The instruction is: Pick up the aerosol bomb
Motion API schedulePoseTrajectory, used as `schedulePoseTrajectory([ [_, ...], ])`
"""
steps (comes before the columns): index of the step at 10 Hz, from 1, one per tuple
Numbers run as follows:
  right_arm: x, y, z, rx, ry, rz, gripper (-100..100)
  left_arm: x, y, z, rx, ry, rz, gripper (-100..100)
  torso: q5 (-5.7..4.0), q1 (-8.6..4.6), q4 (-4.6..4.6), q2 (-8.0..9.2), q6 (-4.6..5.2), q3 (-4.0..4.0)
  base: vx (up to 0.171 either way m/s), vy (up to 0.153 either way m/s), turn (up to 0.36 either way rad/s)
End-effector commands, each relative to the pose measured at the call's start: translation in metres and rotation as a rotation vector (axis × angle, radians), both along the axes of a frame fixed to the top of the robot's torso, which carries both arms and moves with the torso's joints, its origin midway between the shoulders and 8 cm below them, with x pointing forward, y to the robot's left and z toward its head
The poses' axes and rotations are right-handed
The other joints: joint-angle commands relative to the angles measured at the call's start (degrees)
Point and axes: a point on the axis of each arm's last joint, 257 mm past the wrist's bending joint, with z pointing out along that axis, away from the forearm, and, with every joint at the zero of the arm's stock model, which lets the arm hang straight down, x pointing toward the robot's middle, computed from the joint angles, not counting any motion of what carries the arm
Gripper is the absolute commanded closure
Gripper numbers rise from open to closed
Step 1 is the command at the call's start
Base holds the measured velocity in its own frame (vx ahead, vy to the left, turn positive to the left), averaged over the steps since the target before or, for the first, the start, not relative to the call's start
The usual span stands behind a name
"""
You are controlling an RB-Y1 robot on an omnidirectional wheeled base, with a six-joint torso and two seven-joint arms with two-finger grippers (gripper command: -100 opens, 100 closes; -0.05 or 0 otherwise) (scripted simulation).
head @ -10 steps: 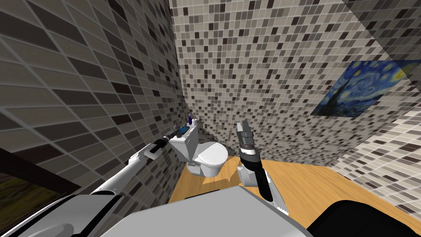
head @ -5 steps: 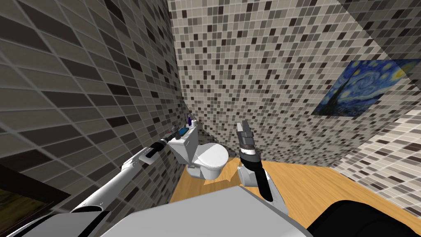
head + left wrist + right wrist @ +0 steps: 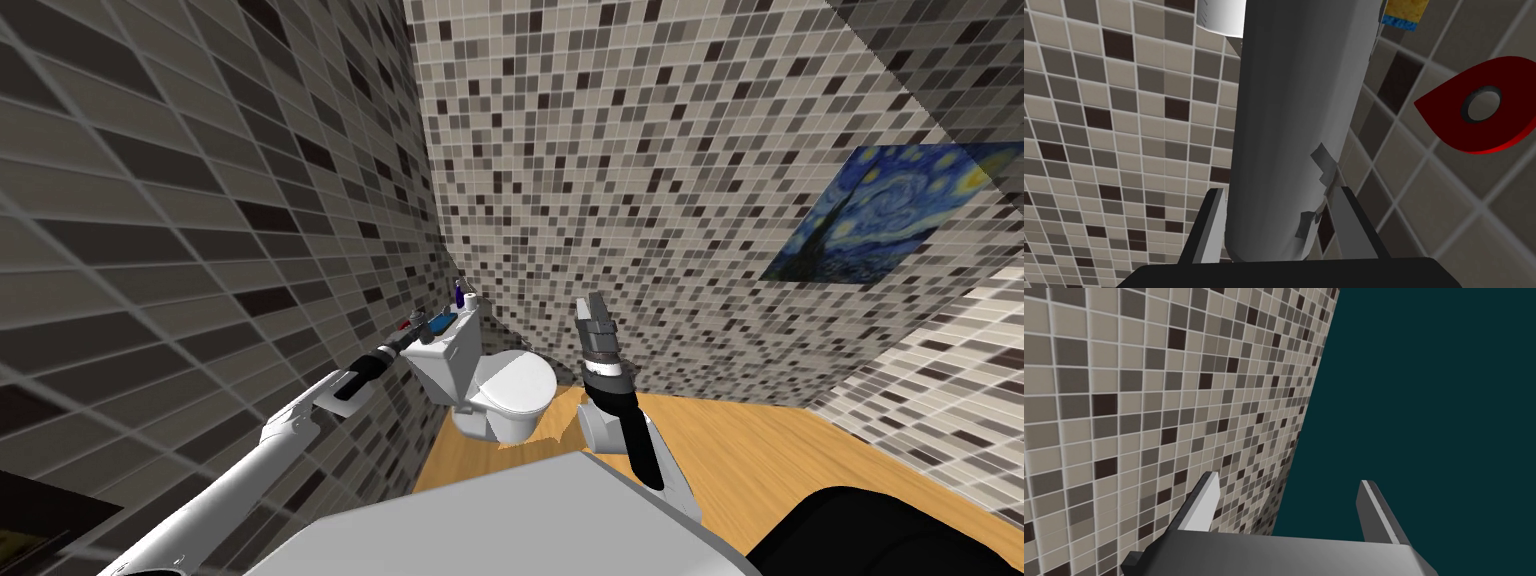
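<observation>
- The left gripper (image 3: 1279, 195) had both blade fingers open around a plain grey cylindrical aerosol can (image 3: 1294, 100), which ran lengthwise between them.
- Gripper and can sat at the left end of the white toilet cistern (image 3: 447, 355), close to the tiled wall (image 3: 250, 200).
- A red teardrop-shaped piece (image 3: 1476, 112) with a grey ring lay near the can, apart from it.
- A yellow sponge (image 3: 1404, 12) with a blue layer and a white roll (image 3: 1221, 17) showed beyond the can's far end.
- A small dark blue bottle (image 3: 460, 293) stood upright at the cistern's far end.
- The right gripper (image 3: 591, 312) was raised to the right of the cistern, fingers spread wide.
</observation>
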Motion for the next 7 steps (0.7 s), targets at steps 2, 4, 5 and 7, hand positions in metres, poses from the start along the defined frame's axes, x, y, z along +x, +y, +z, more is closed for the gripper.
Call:
schedulePoseTrajectory([
  [2, 0.000, 0.000, 0.000, 0.000, 0.000, 0.000, 0, -0.020, 0.001, -0.012, -0.003, 0.016, 0.004, 100, 0.03, -0.01, -0.06, -0.10, 0.04, -0.08, 0.071, -0.003, 0.005],
  [4, 0.000, 0.000, 0.000, 0.000, 0.000, 0.000, 0, -0.031, 0.012, -0.003, 0.001, 0.006, 0.022, 100, 0.12, -0.03, -0.18, -0.01, 0.12, -0.10, 0.046, -0.003, -0.015],
  [5, 0.000, 0.000, 0.000, 0.000, 0.000, 0.000, 0, -0.040, 0.007, -0.006, 0.001, 0.007, 0.011, 100, 0.10, -0.03, -0.18, -0.14, 0.07, -0.16, 0.102, -0.010, 0.002],
  [7, 0.000, 0.000, 0.000, 0.000, 0.000, 0.000, 0, -0.049, -0.004, 0.000, -0.001, -0.007, -0.011, 100, 0.15, -0.04, -0.26, -0.16, 0.11, -0.22, 0.032, -0.002, 0.007],
])
